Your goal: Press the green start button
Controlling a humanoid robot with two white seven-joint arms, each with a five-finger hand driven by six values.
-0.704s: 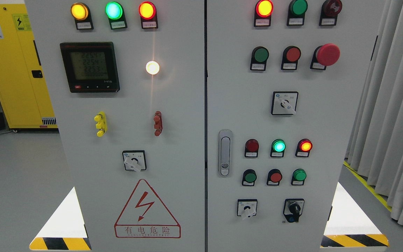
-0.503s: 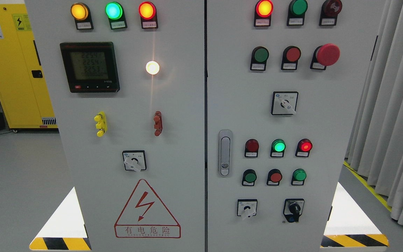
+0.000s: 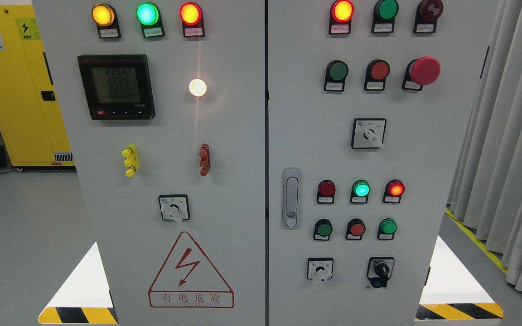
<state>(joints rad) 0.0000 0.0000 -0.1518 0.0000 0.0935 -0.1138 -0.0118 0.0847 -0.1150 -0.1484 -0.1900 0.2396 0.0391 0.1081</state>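
A grey control cabinet with two doors fills the head view. On the right door several green push buttons show: one in the upper row [image 3: 337, 71], one in the lower row at the left [image 3: 323, 229] and one at the right [image 3: 387, 226]. A green lamp [image 3: 360, 189] is lit above them, another green cap [image 3: 386, 9] sits at the top. I cannot tell from the small labels which one is the start button. Neither of my hands is in view.
A red mushroom stop button [image 3: 424, 70] and red buttons [image 3: 379, 70] [image 3: 357, 228] sit beside the green ones. Rotary switches [image 3: 368, 133] [image 3: 320, 270], a key switch [image 3: 381, 270] and a door handle [image 3: 291, 197] are on the right door. Curtains [image 3: 510, 136] hang at the right.
Nothing has moved. Only the lit red lamp in the lower row flickers slightly in brightness.
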